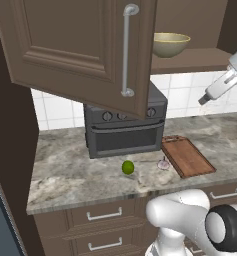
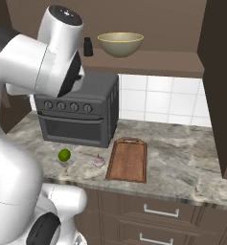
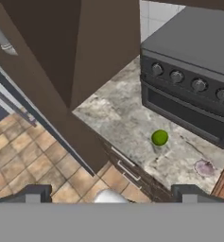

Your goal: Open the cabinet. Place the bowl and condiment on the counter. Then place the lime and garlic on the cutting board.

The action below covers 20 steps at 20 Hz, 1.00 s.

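The cabinet (image 1: 80,45) stands open, its left door swung out over the counter (image 1: 65,175). On its shelf the bowl (image 2: 120,44) sits with the dark condiment (image 2: 88,47) just left of it; the bowl (image 1: 170,44) also peeks out past the door edge. The lime (image 2: 64,154) and the garlic (image 2: 99,161) lie on the counter in front of the oven, left of the cutting board (image 2: 128,159). In the hand view my gripper (image 3: 111,194) is open and holds nothing, looking down from high on the lime (image 3: 159,137) and the garlic (image 3: 204,167).
A dark toaster oven (image 2: 79,112) stands at the back of the counter under the shelf. The right cabinet door (image 2: 220,86) juts out on the right. Drawers (image 1: 104,216) run below the counter edge. Tiled floor (image 3: 33,160) lies below.
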### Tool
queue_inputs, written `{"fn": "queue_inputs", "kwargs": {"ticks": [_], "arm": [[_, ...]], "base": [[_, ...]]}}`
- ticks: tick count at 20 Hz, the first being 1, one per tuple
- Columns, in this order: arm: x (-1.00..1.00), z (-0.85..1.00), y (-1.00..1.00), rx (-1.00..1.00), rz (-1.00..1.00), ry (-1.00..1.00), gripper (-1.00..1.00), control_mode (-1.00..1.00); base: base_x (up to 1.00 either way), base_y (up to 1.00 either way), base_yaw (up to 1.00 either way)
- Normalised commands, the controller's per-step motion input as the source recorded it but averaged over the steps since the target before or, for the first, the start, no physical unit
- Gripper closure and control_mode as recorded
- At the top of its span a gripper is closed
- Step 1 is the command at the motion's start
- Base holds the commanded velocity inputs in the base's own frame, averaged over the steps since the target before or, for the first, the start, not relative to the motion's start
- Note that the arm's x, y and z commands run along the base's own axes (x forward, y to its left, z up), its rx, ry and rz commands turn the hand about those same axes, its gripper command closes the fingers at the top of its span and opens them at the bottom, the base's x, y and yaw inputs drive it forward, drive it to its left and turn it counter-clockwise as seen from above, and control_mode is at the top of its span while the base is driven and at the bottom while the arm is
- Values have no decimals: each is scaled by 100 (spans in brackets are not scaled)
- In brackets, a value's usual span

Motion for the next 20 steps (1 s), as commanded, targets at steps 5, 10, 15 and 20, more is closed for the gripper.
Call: {"fn": "queue_inputs", "kwargs": {"ticks": [5,10,15,20], "arm": [[27,0,26,11,0,-1,-100,-100],[27,0,26,13,0,-6,-100,-100],[29,0,35,12,-1,-7,-100,-100],[33,0,32,12,-1,-7,-100,-100]], "base": [[0,0,0],[0,0,0],[0,0,0],[0,0,0]]}}
